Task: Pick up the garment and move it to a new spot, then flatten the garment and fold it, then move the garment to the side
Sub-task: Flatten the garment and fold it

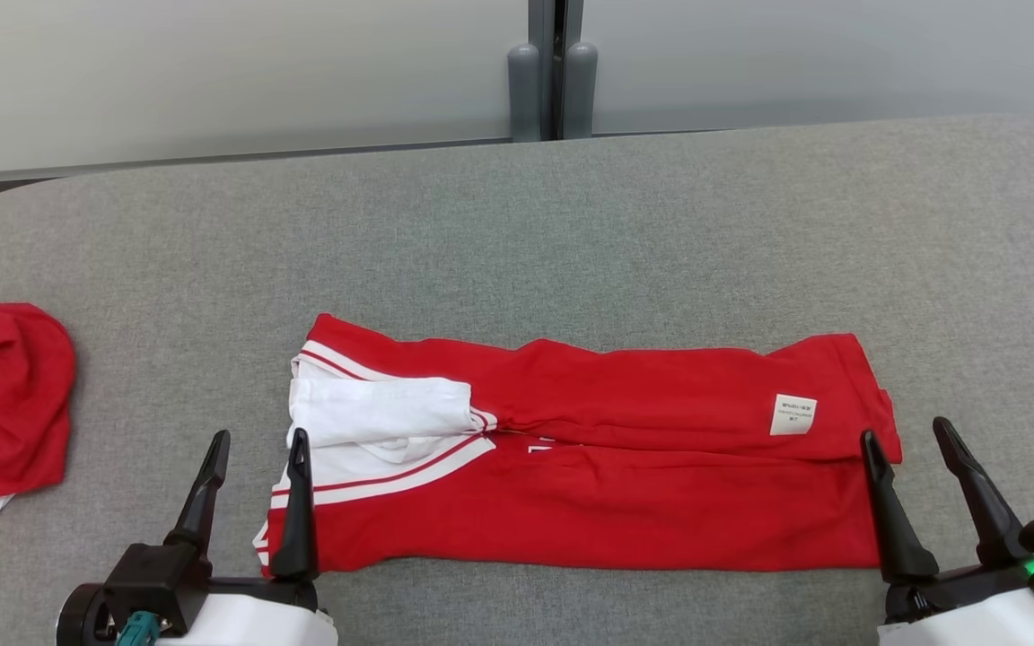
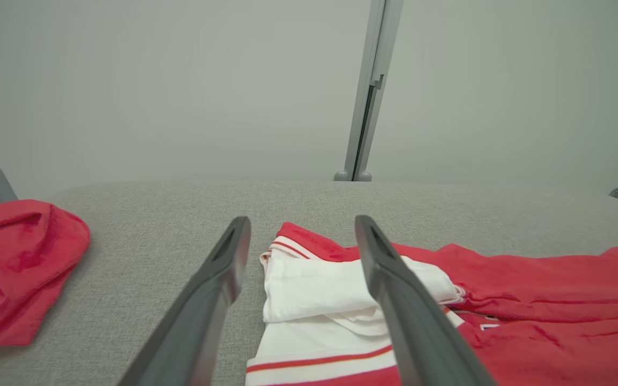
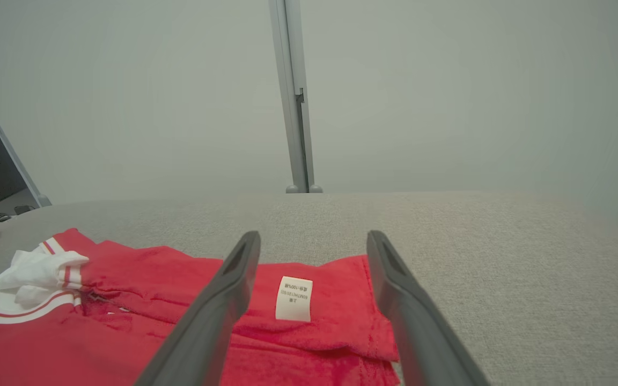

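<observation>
Red garment (image 1: 589, 467) spans the near side of the table (image 1: 571, 224) (bare surface beyond); left gripper (image 1: 261, 434) and right gripper (image 1: 904, 429) gape empty at its ends.

white label (image 3: 293, 298) on red garment (image 1: 625, 484), print too small to read

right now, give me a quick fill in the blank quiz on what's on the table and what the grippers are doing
1. The folded garment on the grey table is mostly ____ with white trim.
2. Its small white label lies at the end nearest the robot's ____ arm.
3. The left gripper and the right gripper both have their jaws standing ____.
4. A second, crumpled red garment lies at the table's ____ edge in the head view.

Missing words: red; right; open; left
</observation>
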Robot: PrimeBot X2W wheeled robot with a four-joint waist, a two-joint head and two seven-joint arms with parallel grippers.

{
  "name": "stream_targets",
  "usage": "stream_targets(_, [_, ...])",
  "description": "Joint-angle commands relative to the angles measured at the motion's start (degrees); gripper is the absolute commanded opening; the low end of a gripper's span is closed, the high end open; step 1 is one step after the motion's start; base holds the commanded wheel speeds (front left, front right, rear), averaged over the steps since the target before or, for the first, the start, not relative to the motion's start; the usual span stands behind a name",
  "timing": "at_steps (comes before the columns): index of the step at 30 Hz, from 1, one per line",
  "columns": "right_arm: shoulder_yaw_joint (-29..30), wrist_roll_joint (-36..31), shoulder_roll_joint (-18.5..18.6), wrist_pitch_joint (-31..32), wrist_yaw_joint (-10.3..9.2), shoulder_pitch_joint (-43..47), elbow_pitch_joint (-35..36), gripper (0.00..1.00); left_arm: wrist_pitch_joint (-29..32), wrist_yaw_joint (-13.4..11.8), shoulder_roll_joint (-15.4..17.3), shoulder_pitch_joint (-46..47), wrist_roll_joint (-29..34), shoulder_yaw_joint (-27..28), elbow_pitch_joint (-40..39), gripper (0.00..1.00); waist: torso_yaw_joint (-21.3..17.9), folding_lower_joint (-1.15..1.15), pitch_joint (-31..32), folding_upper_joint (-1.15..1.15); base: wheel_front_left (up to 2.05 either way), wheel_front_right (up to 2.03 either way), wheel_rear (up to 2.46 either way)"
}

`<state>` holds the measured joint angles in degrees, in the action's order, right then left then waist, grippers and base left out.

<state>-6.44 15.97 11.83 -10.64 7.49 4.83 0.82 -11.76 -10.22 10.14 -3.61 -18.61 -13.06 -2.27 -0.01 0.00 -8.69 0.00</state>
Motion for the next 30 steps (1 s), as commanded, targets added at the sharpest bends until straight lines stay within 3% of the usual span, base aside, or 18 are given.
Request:
stream_targets(1, [0.32, 0.14, 0.38, -0.45, 0.00, -0.76, -0.29, 1.00, 0.04, -0.24, 0.30, 0.71, 0.05, -0.01, -0.36, 1.00, 0.09, 0.00, -0.36, 0.00, 0.00, 0.00, 0.00])
stream_targets(12, [4.46, 3.33, 1.64, -2.51, 0.00, -7.39, -15.54, 1.00, -1.01, 1.35, -1.03, 6.93, 0.86, -2.22, 0.92, 1.00, 3.69, 0.00, -6.33, 0.00, 0.00, 0.00, 0.00])
stream_targets(22, [-2.75, 10.51, 0.25, -1.35, 0.01, -10.82, -29.96, 1.00, -2.50, 2.43, -1.63, 9.31, 0.21, -1.95, 3.69, 1.00, 3.89, 0.00, -8.56, 0.00, 0.00, 0.00, 0.00])
stream_targets(23, [-3.73, 11.59, 0.06, -1.40, 0.01, -11.08, -30.67, 0.70, -2.63, 2.52, -1.61, 9.40, 0.17, -1.85, 3.91, 1.00, 3.80, 0.00, -8.64, 0.00, 0.00, 0.00, 0.00])
stream_targets(25, [-5.71, 13.30, 0.04, -1.11, 0.04, -11.22, -31.94, 0.00, -2.85, 2.47, -1.50, 9.75, 0.25, -1.70, 4.24, 1.00, 3.60, 0.00, -8.76, 0.00, 0.00, 0.00, 0.00])
stream_targets(30, [-8.79, 16.61, 1.82, -2.13, -0.01, -11.89, -32.76, 0.00, -3.00, 2.55, -1.47, 10.16, 0.33, -1.38, 4.73, 1.00, 3.02, 0.00, -8.82, 0.00, 0.00, 0.00, 0.00])
